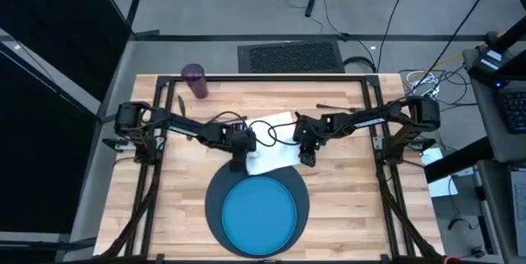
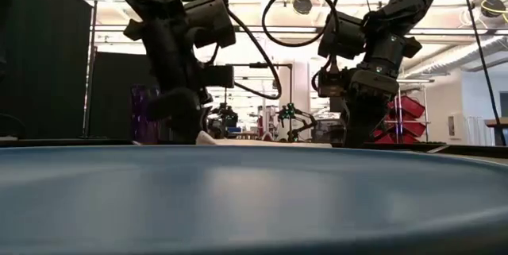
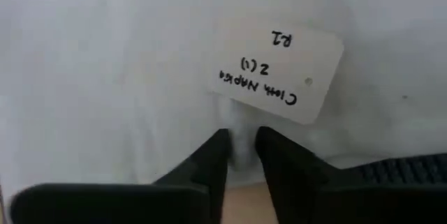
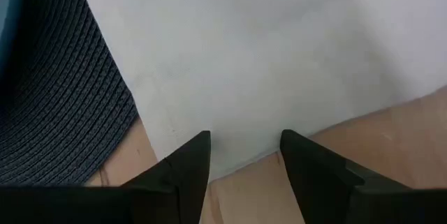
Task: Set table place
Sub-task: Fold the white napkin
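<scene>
Where left gripper (image 3: 241, 144) fingers pinch white napkin (image 3: 126, 77), handwritten tag (image 3: 279, 74) "Cloth Napkin 2 (1)"; right gripper (image 4: 244, 151) fingers spread.

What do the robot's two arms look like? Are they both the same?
Yes, they match. The left arm and right arm are dark, jointed and chunky, with black cables looping off them. Each end effector, left and right, has two black pointed fingers.

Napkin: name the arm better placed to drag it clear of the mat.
Left, probably. The left gripper is already pinched on the napkin edge beside its paper tag. The right gripper stands open over the opposite edge near the mat, gripping nothing.
</scene>
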